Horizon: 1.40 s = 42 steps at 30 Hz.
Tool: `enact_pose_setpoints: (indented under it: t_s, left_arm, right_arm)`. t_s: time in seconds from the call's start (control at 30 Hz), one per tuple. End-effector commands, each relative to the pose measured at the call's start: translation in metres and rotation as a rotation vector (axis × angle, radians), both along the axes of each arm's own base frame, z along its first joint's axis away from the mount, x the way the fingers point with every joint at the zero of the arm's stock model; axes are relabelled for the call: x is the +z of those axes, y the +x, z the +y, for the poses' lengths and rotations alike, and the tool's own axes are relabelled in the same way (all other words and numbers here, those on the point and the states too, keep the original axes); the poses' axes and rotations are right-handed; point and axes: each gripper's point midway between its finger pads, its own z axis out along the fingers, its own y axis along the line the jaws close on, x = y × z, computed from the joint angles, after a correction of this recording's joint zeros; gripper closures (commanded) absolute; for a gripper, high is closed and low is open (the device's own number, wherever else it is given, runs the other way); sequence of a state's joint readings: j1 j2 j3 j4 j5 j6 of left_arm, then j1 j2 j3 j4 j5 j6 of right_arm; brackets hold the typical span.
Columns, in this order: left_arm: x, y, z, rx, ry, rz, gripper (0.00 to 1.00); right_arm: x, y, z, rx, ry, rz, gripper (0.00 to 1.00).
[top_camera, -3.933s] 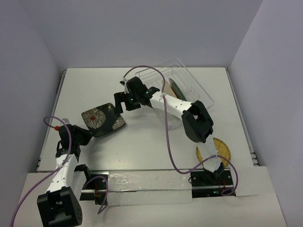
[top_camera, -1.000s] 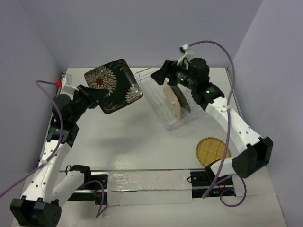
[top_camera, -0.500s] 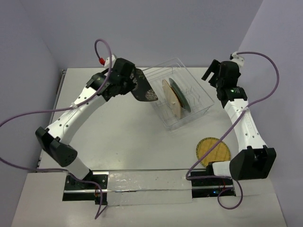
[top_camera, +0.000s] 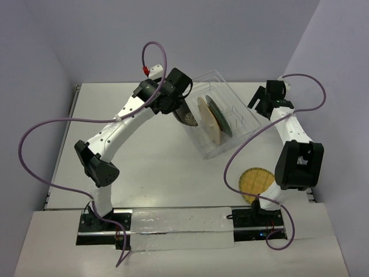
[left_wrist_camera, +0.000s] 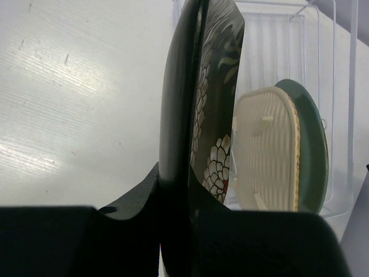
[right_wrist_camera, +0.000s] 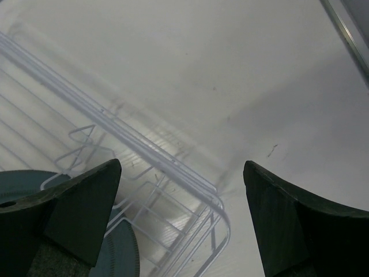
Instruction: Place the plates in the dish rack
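Note:
The black square plate [top_camera: 187, 113] with white flowers hangs on edge at the left end of the dish rack [top_camera: 213, 153], and my left gripper [top_camera: 175, 103] is shut on its rim. In the left wrist view the black plate [left_wrist_camera: 199, 109] stands edge-on, just left of a tan woven plate [left_wrist_camera: 266, 154] and a grey-blue plate [left_wrist_camera: 314, 151], both upright in the rack [left_wrist_camera: 277, 34]. A round tan woven plate [top_camera: 259, 184] lies flat on the table. My right gripper [top_camera: 262, 101] is open over the rack's right corner [right_wrist_camera: 214, 199], nothing between its fingers [right_wrist_camera: 86, 205].
The purple cables loop above both arms. The right arm's elbow [top_camera: 298, 163] stands close to the flat round plate. Grey walls close in the table on three sides.
The left arm has carried the black plate right to the rack's left end and turned it on edge. The right arm has drawn back toward the rack's right corner, jaws still open.

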<state>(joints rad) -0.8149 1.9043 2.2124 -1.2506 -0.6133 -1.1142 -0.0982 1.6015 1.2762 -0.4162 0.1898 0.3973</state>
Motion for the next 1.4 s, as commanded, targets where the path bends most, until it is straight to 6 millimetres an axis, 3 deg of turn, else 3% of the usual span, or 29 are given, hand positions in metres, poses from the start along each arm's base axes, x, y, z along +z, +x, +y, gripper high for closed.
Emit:
enact_pose_setpoints:
  t_s: [0.0, 0.2, 0.43, 0.63, 0.83, 1.23, 1.37]
  left_arm:
    - [0.042, 0.011, -0.013, -0.001, -0.057, -0.134, 1.0]
    - [0.025, 0.015, -0.027, -0.037, -0.016, -0.104, 1.0]
    - [0.0, 0.016, -0.057, -0.111, 0.026, -0.064, 1.0]
    - [-0.004, 0.019, -0.056, -0.112, 0.094, -0.086, 1.0]
    - [-0.018, 0.022, -0.08, -0.22, 0.11, -0.067, 1.0]
    - [-0.028, 0.028, -0.082, -0.191, 0.128, -0.071, 1.0]
    - [-0.023, 0.029, -0.075, -0.174, 0.144, -0.082, 1.0]
  right_arm:
    - [0.01, 0.016, -0.009, -0.007, 0.037, -0.036, 0.07]
    - [-0.009, 0.022, 0.0, 0.035, 0.085, -0.001, 0.1]
    - [-0.029, 0.022, 0.002, 0.039, 0.105, 0.037, 0.1]
    - [-0.041, 0.023, 0.007, 0.053, 0.13, 0.056, 0.1]
    - [-0.048, 0.02, 0.006, 0.054, 0.125, 0.071, 0.1]
    - [-0.056, 0.019, 0.015, 0.086, 0.161, 0.081, 0.12]
    - [-0.056, 0.017, 0.031, 0.139, 0.221, 0.074, 0.15]
